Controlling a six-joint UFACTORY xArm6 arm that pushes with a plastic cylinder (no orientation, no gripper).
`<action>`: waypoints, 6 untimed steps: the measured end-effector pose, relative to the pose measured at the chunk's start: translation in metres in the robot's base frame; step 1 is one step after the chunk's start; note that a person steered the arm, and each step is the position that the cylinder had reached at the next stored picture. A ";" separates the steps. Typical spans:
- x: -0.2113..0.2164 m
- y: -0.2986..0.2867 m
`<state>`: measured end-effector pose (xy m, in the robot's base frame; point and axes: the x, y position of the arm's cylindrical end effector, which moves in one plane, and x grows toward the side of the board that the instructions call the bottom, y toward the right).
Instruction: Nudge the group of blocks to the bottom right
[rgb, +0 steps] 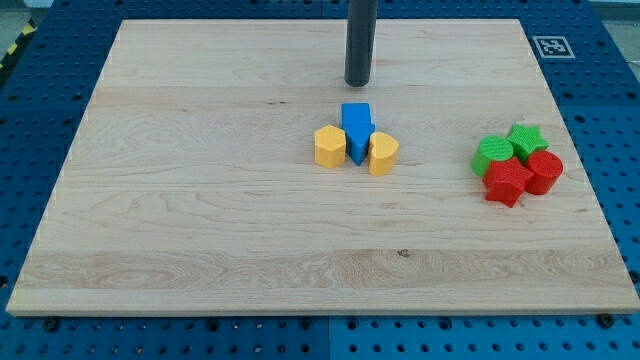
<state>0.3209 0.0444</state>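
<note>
A group of blocks sits near the board's middle: a blue block (357, 123) with a second blue block (359, 146) just below it, a yellow hexagon (329, 146) on their left and a yellow heart (383, 154) on their right, all touching. My tip (358, 83) is just above the blue block in the view, a short gap away. A second group lies at the view's right: a green star (524, 138), a green block (492, 156), a red star (507, 183) and a red block (544, 172).
The wooden board (200, 200) rests on a blue pegboard table. A white tag with a black marker (553, 46) sits off the board's top right corner.
</note>
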 end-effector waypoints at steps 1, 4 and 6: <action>0.000 0.000; 0.075 0.106; 0.123 0.138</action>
